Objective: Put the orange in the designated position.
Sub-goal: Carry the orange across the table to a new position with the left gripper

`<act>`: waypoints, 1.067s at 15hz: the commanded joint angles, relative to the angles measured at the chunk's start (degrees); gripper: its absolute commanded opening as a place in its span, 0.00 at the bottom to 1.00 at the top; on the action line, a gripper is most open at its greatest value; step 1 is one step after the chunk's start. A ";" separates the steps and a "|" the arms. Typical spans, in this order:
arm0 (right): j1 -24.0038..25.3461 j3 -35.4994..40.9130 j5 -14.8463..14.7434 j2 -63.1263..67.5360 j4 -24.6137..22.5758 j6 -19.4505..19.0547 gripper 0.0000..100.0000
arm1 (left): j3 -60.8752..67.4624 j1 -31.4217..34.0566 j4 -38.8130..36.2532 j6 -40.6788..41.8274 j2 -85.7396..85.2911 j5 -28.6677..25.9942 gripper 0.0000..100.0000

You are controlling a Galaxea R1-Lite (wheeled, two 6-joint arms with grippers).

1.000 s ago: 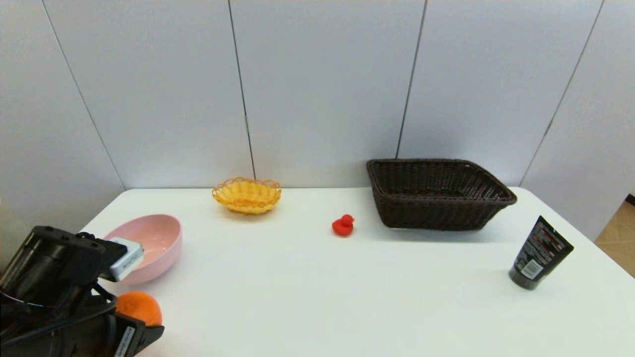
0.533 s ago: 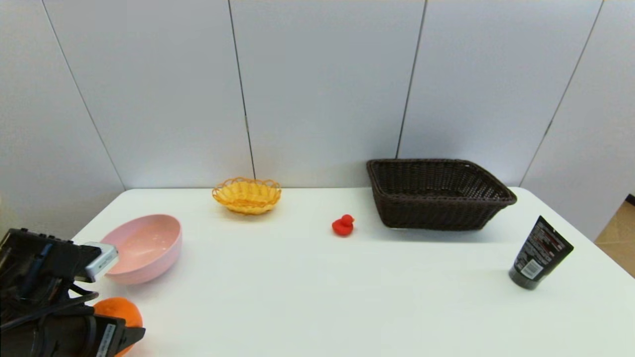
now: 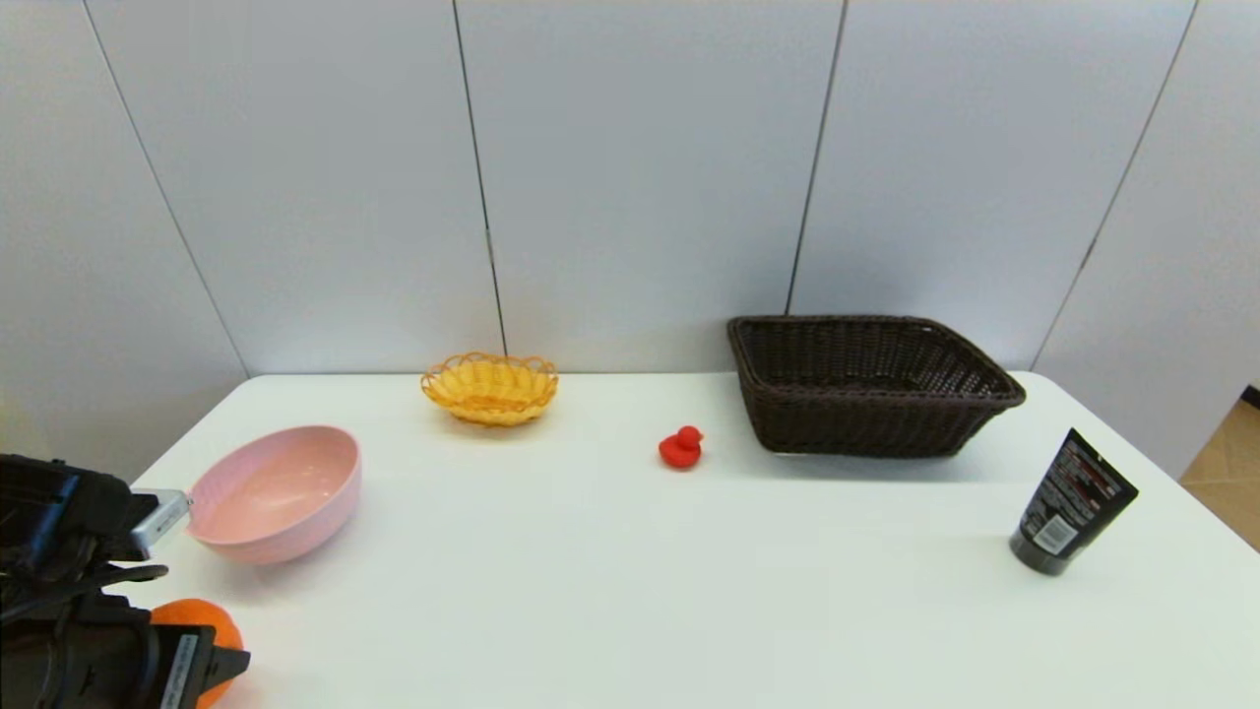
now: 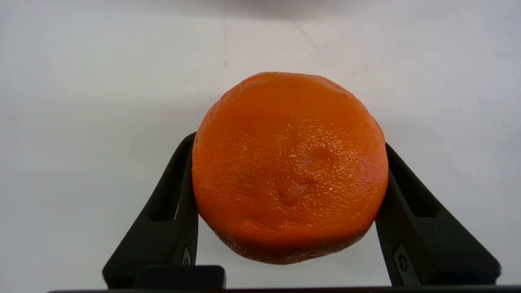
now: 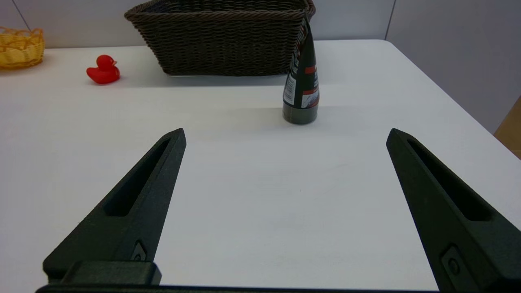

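Observation:
The orange, bright and dimpled, sits between the two black fingers of my left gripper, which is shut on it. Both fingers press against its sides. In the head view the orange shows at the table's near left corner, half hidden behind the left arm. Plain white tabletop lies under and around it, and no mark shows a designated position. My right gripper hangs open over bare table, holding nothing; it is outside the head view.
A pink bowl stands just beyond the orange. At the back are a yellow woven basket, a small red duck and a dark wicker basket. A black tube stands on its cap at the right.
My left arm has drawn back toward the near left corner, carrying the orange with it. It now uncovers the pink bowl's rim. Nothing else moved.

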 commanded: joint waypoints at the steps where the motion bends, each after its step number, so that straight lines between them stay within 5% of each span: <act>1: 0.00 0.00 -0.02 -0.01 -0.02 0.01 1.00 | -0.05 1.95 -0.20 -0.49 0.98 0.11 0.00; 7: 0.00 0.00 -0.02 -0.01 -0.02 0.01 1.00 | -0.14 2.04 -0.20 -0.49 0.98 -1.29 0.00; 8: 0.00 0.00 -0.02 -0.01 -0.11 0.01 1.00 | -0.32 2.30 -0.20 -0.49 0.89 -1.73 1.00; 16: 0.00 -0.09 -0.02 -0.01 -0.02 0.01 1.00 | -1.46 2.30 -0.11 -0.32 -1.57 -1.65 1.00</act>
